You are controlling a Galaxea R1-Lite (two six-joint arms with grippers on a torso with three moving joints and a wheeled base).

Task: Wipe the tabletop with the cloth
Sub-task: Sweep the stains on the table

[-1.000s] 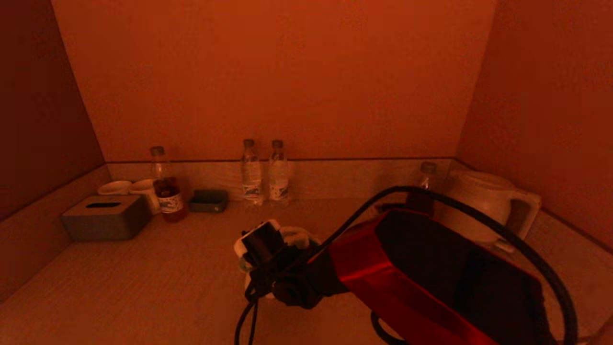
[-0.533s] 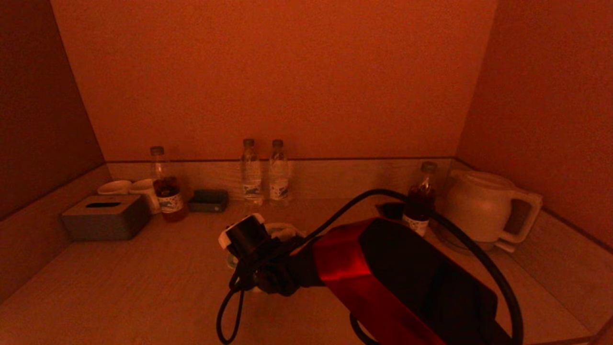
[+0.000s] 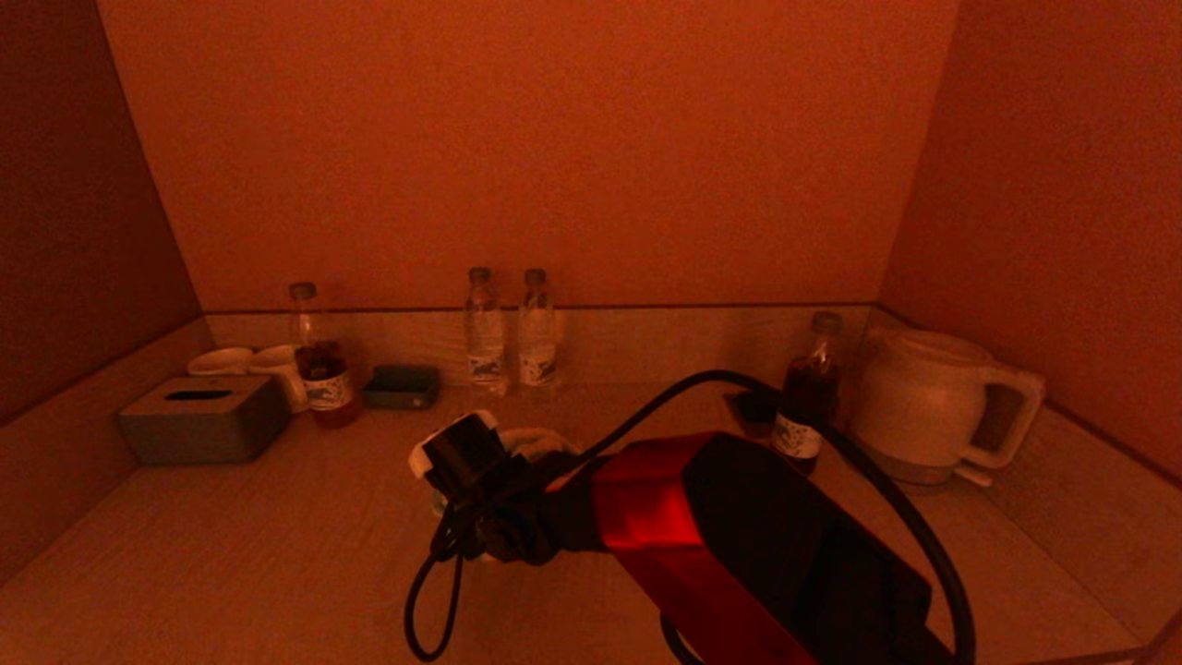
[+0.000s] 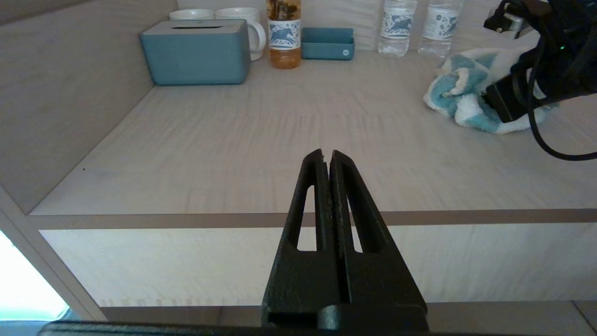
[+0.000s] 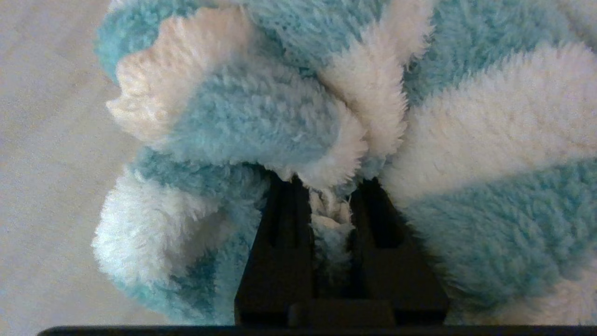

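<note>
Fluffy blue-and-white striped cloth (image 5: 298, 116) lies bunched on the pale wood-grain counter (image 3: 277, 545), near its middle and in front of two clear water bottles (image 3: 510, 332) at the back wall. The right gripper (image 5: 329, 196) is clenched on a fold of the cloth, its red-and-black arm (image 3: 739, 545) reaching in from the right, wrist bent down over the bundle with a black cable looping below. The left gripper (image 4: 326, 158) hovers with fingers pressed together, holding nothing, off the counter's front edge. Its wrist view shows true colours the head view hides: a teal tissue box (image 4: 198, 51), white mugs (image 4: 233, 18), an amber drink bottle (image 4: 283, 32). Only the head view shows the white kettle (image 3: 933, 406) at far right.
</note>
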